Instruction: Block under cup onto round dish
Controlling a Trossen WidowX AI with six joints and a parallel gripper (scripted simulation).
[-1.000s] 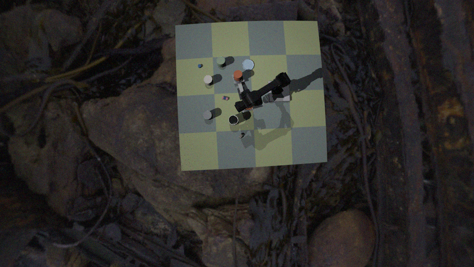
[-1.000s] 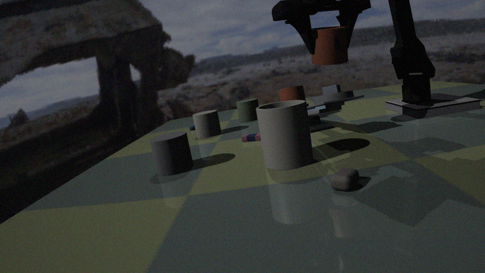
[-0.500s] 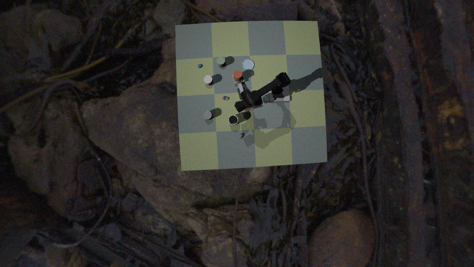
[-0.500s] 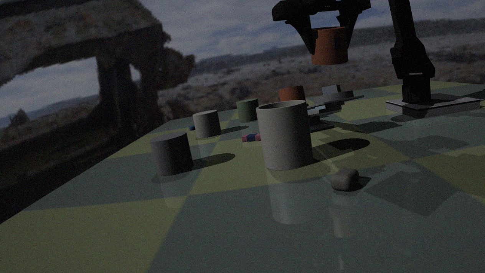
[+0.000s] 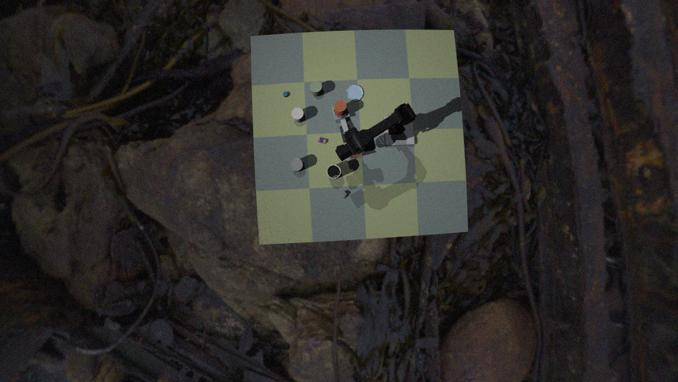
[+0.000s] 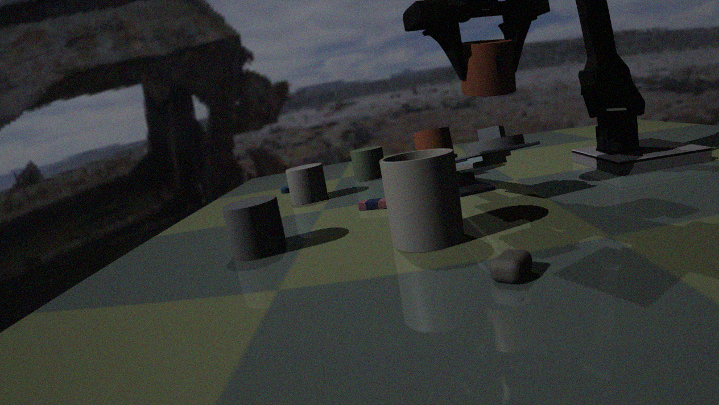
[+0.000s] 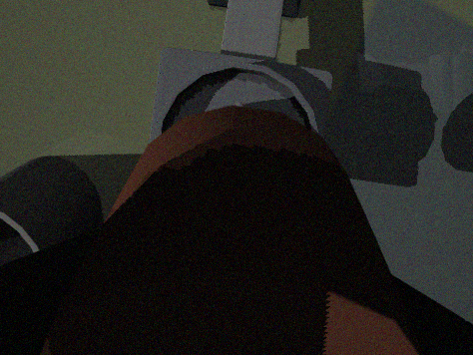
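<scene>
1. So the gripper [image 5: 354, 154] [image 6: 487, 73] [image 7: 236, 264] has its fingers [image 6: 455, 60] closed on the lifted cup [image 5: 356, 155] [image 6: 488, 82] [image 7: 235, 125], set fairly wide because the cup is fat. It's well up off the balance [image 5: 345, 124] [image 6: 523, 146] [image 7: 251, 25], mouth down, presumably to uncover what's under it.
2. And yep, the block [image 6: 490, 132] looks like the pale cube sitting on that uncovered end in the side view. Right pick, I'd say.
3. The other cup [image 5: 340, 107] [image 6: 432, 138] stands on the far end, and it has to stay put.
4. My guess: park the held cup away from the round dish [image 5: 354, 92], then come back for the block. A bump to the beam could ruin things.
5. Surface is a green and grey-blue checkerboard [image 5: 379, 222] [image 6: 151, 342] [image 7: 75, 75], a bit shiny, with a tall pale cylinder [image 5: 333, 178] [image 6: 422, 201] [image 7: 55, 194] near the working end. Annoying for parking.
6. Dim place overall: rocks [image 5: 184, 189] all round, cloudy sky beyond.
</scene>
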